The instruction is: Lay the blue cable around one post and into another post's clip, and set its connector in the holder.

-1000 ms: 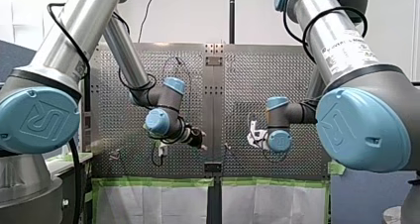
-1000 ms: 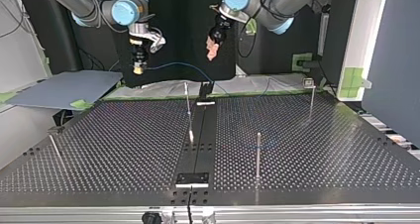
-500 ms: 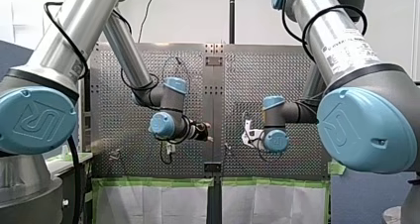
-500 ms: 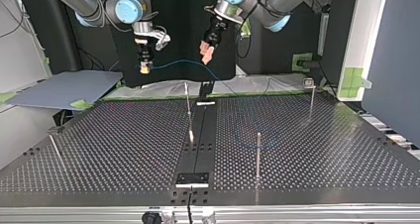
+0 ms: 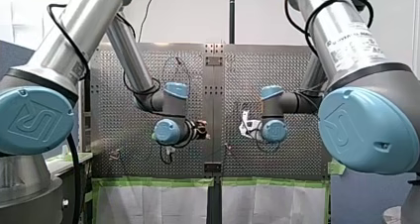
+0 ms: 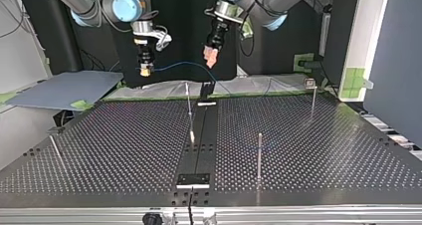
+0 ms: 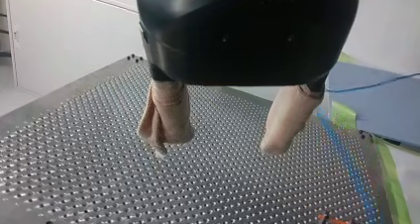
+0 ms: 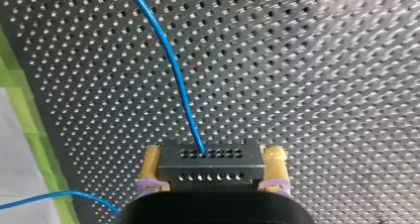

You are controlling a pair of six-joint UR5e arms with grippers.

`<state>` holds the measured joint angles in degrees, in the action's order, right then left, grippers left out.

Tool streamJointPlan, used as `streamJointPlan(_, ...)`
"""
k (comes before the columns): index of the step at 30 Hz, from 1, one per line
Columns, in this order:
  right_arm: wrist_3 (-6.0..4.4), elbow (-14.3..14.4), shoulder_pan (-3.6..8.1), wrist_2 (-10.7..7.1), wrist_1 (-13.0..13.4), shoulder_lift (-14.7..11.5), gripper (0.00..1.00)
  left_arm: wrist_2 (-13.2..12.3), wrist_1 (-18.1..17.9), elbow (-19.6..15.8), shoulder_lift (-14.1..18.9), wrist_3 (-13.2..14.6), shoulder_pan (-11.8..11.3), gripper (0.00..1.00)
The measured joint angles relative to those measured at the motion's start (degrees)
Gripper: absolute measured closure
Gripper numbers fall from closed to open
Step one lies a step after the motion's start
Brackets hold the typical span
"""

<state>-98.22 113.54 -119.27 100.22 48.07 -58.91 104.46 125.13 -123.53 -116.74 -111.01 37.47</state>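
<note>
Our right gripper clamps the black connector over the edge of the table nearest our arms, the blue cable arcing away. Our left gripper hangs alongside, fingers spread wide.

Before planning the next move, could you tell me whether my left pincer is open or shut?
Open: the left pincer shows its beige fingers apart, with nothing between them.
</note>
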Motion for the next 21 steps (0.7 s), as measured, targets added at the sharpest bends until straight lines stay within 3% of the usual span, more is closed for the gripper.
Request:
streamJointPlan(8,-0.70,0.7,-0.89,-0.05,-0.4,-3.9,0.82,-1.9,-2.7,0.0,-4.7,-4.3,0.9,0.00)
streamJointPlan(12,-1.14,0.7,-1.36,-0.22,0.1,-4.3,0.82,-4.4,-3.6,0.0,-6.7,-7.0,1.5,0.00)
streamJointPlan(21,-1.85,1.9,-2.20,-0.50,1.6,-4.4,0.82,-8.6,-7.9,0.4,-7.1,-12.1,1.6,0.00)
